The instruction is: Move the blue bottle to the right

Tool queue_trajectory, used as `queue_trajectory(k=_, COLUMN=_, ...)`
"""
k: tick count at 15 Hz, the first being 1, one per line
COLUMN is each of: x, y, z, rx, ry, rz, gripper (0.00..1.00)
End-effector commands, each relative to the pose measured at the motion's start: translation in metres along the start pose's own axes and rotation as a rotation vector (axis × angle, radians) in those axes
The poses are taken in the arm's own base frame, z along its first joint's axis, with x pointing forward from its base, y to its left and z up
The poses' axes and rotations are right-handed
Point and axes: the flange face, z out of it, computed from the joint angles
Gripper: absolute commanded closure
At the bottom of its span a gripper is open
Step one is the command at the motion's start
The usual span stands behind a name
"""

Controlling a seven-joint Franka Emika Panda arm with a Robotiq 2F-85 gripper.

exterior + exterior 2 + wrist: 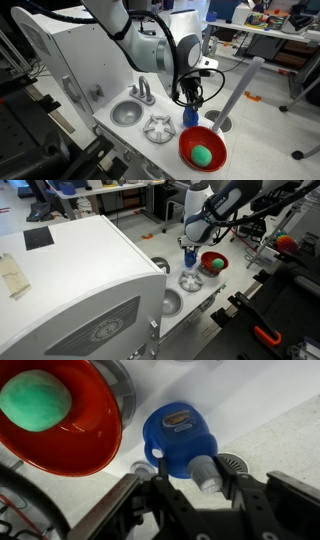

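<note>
The blue bottle (180,435) is small and rounded with a pale cap that points toward the wrist camera. My gripper (196,472) straddles its neck: one finger lies against the cap, the other against the bottle's small handle. It looks shut on the bottle. In both exterior views the bottle (190,116) (190,256) hangs under the gripper (190,103) (189,246), just above the white counter, between the faucet (143,92) and the red bowl (186,150). I cannot tell whether its base touches the counter.
The red bowl (100,450) (214,262) holds a green ball (35,402) (201,154). A round sink basin (126,113) and a grey star-shaped burner grate (158,129) (190,280) lie on the counter. A drain grille (240,460) is beside the bottle. The counter's edge is close by.
</note>
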Motion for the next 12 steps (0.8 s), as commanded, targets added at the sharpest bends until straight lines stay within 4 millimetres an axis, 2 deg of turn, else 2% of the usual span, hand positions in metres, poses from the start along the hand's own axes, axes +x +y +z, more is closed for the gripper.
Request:
queue_trajectory(k=1, x=-0.003, y=0.002, z=0.003, rx=-0.015, ry=-0.003, rz=0.014, gripper=0.76)
queue_trajectory(k=6, x=-0.005, y=0.009, z=0.008, rx=-0.061, ry=-0.023, rz=0.061, gripper=0.76)
queue_trajectory(k=7, x=-0.005, y=0.011, z=0.008, rx=-0.077, ry=-0.029, rz=0.077, gripper=0.63)
queue_trajectory(k=8, x=-0.005, y=0.012, z=0.008, rx=-0.083, ry=-0.040, rz=0.087, gripper=0.26)
queue_trajectory(k=10, x=-0.004, y=0.013, z=0.013, rx=-0.111, ry=-0.058, rz=0.111, gripper=0.25)
queue_trajectory(k=12, x=-0.010, y=0.017, z=0.013, rx=-0.133, ry=-0.086, rz=0.118, gripper=0.11)
